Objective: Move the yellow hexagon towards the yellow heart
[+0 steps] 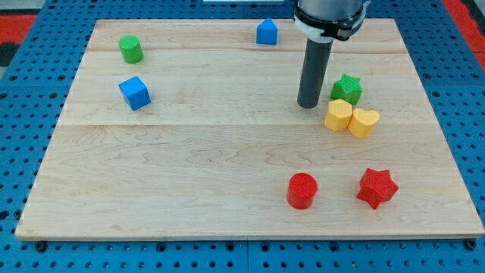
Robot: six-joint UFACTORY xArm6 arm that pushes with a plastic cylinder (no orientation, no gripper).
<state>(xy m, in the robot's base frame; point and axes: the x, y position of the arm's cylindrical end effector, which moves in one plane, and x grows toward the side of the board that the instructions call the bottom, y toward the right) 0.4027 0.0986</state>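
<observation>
Near the desk's right edge: yellow hexagon (339,115) touching yellow heart (364,122) on its right. My tip (308,105) just left of hexagon. No jaws, only rod.

My tip (308,105) rests on the board (189,182) just left of the yellow hexagon (338,115), which touches the yellow heart (364,122) on its right. The green star (347,89) sits just above the hexagon, touching it. The red cylinder (302,189) and red star (377,187) lie well below the hexagon.
</observation>
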